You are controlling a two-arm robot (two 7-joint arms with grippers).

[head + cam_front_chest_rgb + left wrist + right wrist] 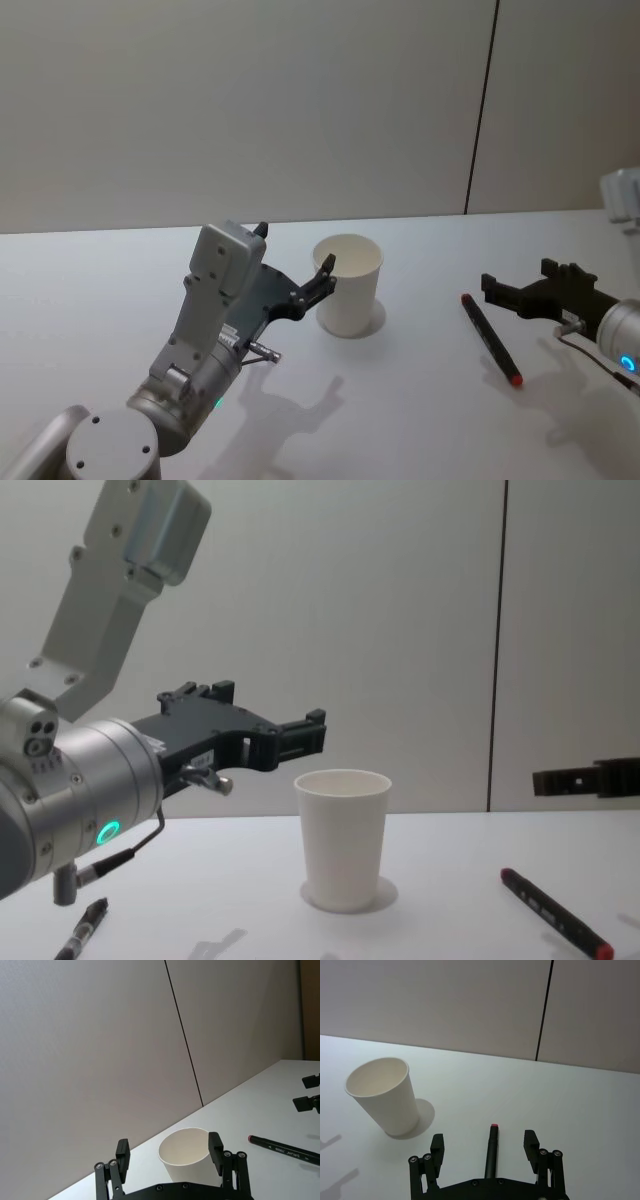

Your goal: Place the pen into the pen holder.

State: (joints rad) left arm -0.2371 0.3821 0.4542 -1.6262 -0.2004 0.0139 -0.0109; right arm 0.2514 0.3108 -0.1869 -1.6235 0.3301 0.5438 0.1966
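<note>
The pen holder (348, 285) is a white paper cup standing upright mid-table, also seen in the chest view as the cup (343, 835). The pen (490, 340), black with red ends, lies flat on the table to its right. My left gripper (295, 250) is open, hovering just left of the cup at about rim height; the cup (187, 1157) shows beyond its spread fingers. My right gripper (518, 276) is open and raised above the table, just right of the pen's far end. In the right wrist view the pen (491, 1152) lies below and between that gripper's (484, 1138) fingers.
The white table (420, 420) ends at a plain grey wall behind. A dark pen-like object (80, 935) lies at the near left under my left arm. Bare tabletop lies between the cup (385, 1096) and the pen (555, 913).
</note>
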